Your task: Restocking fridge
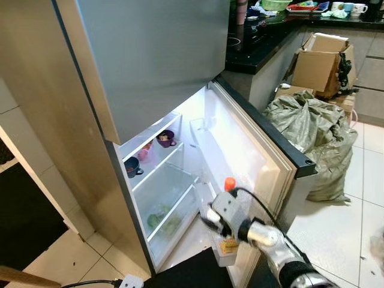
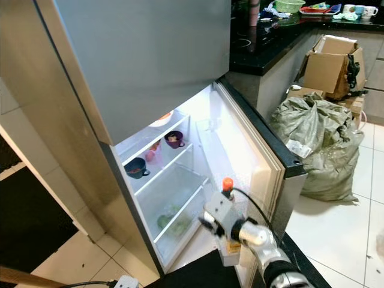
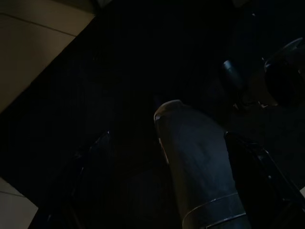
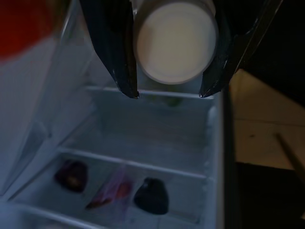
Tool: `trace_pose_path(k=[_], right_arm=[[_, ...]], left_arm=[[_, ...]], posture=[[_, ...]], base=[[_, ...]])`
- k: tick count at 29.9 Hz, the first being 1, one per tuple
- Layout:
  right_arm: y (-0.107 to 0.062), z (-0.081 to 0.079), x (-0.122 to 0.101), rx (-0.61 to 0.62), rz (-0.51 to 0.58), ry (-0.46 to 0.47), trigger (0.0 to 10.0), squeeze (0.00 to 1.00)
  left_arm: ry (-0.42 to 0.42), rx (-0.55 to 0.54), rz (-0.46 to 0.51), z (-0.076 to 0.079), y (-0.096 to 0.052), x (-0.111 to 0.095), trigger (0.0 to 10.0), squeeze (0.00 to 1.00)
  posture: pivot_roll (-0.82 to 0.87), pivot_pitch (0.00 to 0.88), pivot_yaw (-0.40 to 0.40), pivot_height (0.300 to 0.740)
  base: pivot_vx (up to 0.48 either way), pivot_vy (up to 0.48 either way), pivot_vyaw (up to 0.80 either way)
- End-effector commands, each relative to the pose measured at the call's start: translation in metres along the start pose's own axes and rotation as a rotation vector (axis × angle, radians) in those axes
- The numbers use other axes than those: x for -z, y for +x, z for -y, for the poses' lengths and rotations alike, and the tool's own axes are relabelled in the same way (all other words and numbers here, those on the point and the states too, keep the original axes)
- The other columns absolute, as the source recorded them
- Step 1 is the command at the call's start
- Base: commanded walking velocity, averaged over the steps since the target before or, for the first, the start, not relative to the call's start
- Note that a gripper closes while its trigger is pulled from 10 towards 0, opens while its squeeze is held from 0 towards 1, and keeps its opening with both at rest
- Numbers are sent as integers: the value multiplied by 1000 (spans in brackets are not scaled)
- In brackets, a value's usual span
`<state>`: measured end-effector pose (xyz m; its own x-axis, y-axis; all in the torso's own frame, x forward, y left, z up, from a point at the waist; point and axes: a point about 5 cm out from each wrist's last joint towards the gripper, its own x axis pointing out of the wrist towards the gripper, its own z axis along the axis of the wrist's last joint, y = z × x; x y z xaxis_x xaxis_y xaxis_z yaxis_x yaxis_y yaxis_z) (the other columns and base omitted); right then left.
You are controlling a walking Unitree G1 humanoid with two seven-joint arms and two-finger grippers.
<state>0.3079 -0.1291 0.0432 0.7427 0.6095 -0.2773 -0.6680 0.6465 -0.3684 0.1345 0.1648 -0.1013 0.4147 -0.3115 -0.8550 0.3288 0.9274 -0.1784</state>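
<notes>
The fridge [image 1: 90, 120] stands with its lower door [image 1: 252, 150] swung wide. On its upper shelf [image 2: 157, 157] sit a dark blue cup [image 2: 137, 168], a pink bag [image 2: 153, 152] and a purple cup [image 2: 174, 139]; greens [image 2: 171, 223] lie in the crisper drawer below. The right gripper [image 4: 169, 93] hovers low before the open compartment, its fingers [image 4: 114, 47] clamped on a white bottle [image 4: 175, 40]. An orange-capped bottle [image 1: 229, 183] stands in the door bin just behind it. Sacks [image 1: 312, 138] and cardboard boxes [image 1: 321, 63] crowd the floor beside the dark counter [image 1: 258, 42]. Whether the left gripper [image 3: 162, 157] is spread or closed I cannot tell.
</notes>
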Motion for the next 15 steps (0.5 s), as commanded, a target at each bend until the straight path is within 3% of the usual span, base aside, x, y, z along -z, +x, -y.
trace_pose_path(k=[1, 5, 7, 9, 15], right_arm=[[0, 18, -8, 113, 8, -54, 10000, 0], [-4, 35, -11, 234, 7, -59, 10000, 0], [-4, 35, -11, 234, 7, -59, 10000, 0], [-11, 50, -8, 335, -23, -86, 10000, 0], [-20, 60, 0, 422, -75, -107, 10000, 0]], left_arm=[[0, 4, -21, 3, 0, 5, 10000, 0], [1, 7, -19, 4, 0, 5, 10000, 0], [1, 7, -19, 4, 0, 5, 10000, 0], [5, 11, -17, 4, 1, 5, 10000, 0], [10, 15, -15, 5, 1, 4, 10000, 0]], posture=[[-122, 0, 22, 740], [-124, 0, 24, 740], [-124, 0, 24, 740], [-130, 0, 26, 740], [-132, 0, 25, 740]], base=[[0, 0, 0], [0, 0, 0], [0, 0, 0], [0, 0, 0], [0, 0, 0]])
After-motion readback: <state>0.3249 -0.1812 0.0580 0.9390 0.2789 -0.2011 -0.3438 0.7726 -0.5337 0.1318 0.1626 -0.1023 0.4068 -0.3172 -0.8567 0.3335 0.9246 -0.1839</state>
